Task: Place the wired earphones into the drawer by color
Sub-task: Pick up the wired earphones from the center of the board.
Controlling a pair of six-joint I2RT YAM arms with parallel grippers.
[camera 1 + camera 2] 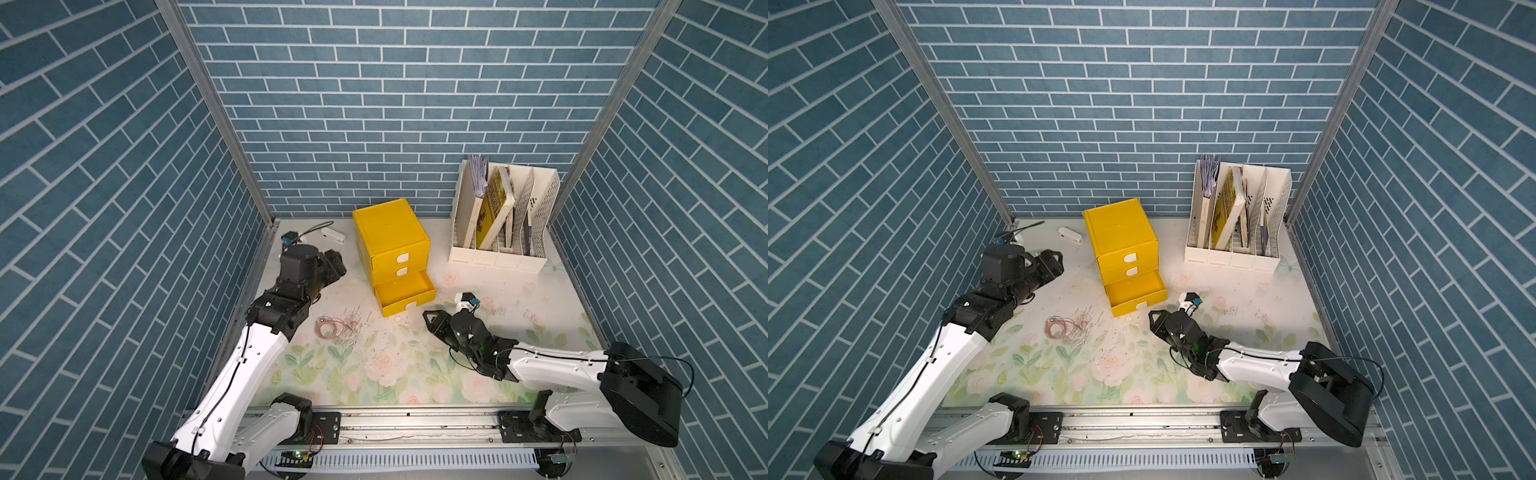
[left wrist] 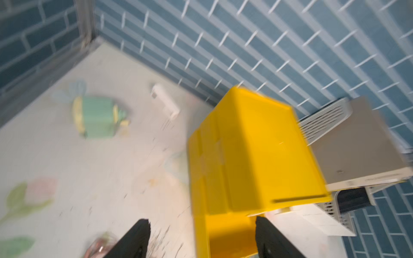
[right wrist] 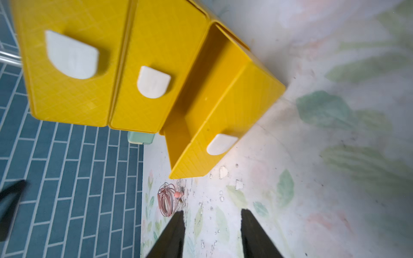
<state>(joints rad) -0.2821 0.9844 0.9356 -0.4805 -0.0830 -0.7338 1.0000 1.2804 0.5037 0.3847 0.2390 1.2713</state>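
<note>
In both top views the mat (image 1: 374, 374) has open room across its near half, and walls close it on the left, right and far sides. The cabinet (image 1: 390, 237) stands far centre. Its bottom drawer (image 1: 405, 293) is pulled out toward the near edge, and the two above it are shut. The rack (image 1: 503, 224) fills the far right corner, and a small white bar (image 1: 333, 235) lies far left. The earphones (image 1: 328, 326), a pink coil, lie on the mat near-left of the drawer and apart from it. The left arm reaches up the left edge, with the left gripper (image 1: 336, 266) above the mat and aimed at the cabinet's left side. The right arm lies low from the right, with the right gripper (image 1: 430, 318) just near-right of the drawer front.

The left wrist view is blurred. The jaws stand wide with nothing between them. The cabinet is ahead with the rack beyond it, and the earphones show at the frame's edge.

In the right wrist view the jaws stand partly apart and empty over bare mat. The drawer front is ahead, and the earphones lie off to one side.
</note>
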